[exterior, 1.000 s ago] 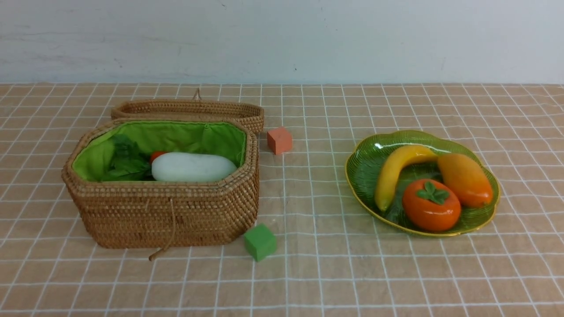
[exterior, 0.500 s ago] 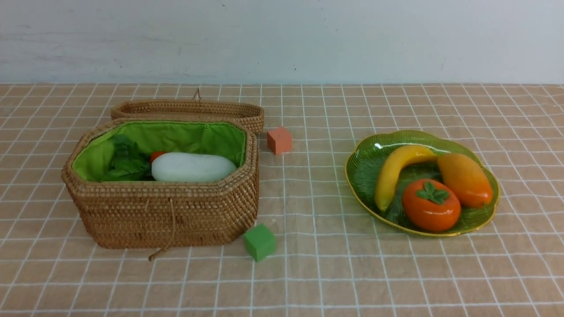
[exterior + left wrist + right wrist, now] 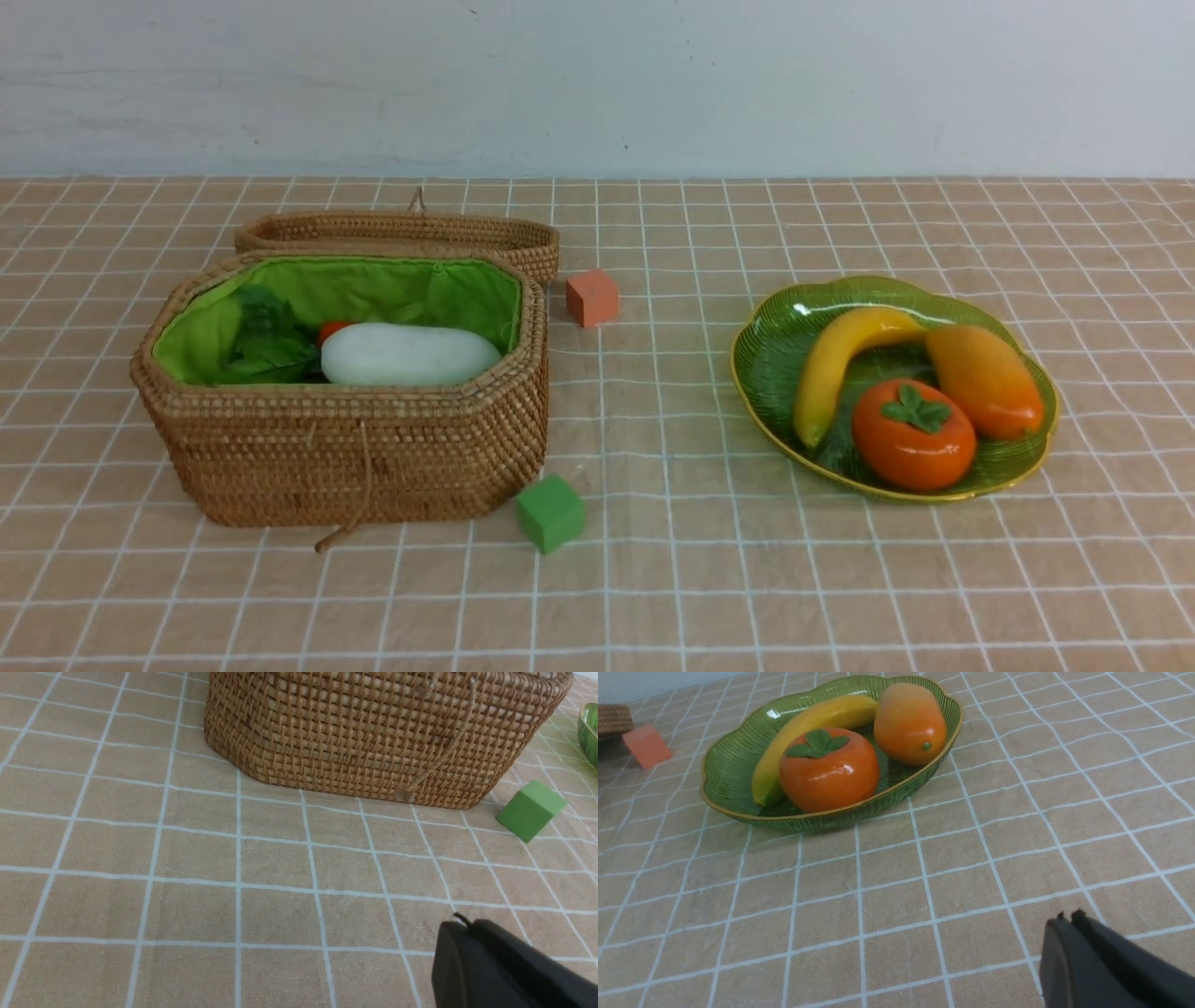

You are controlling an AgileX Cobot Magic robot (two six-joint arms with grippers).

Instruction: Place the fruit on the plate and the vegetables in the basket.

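Fruit [image 3: 914,434] sits in the plate [image 3: 1044,464], well to the right of the basket [image 3: 345,467]; both arms' fingers [image 3: 462,924] [image 3: 1071,921] are together, empty. With sorting apparently done, best keep them closed and clear of the basket, leaving the radish [image 3: 411,355] inside undisturbed.

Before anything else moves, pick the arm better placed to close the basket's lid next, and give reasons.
Left, I'd judge. The basket and its lid sit on the robot's left; the left tool is shut and empty.
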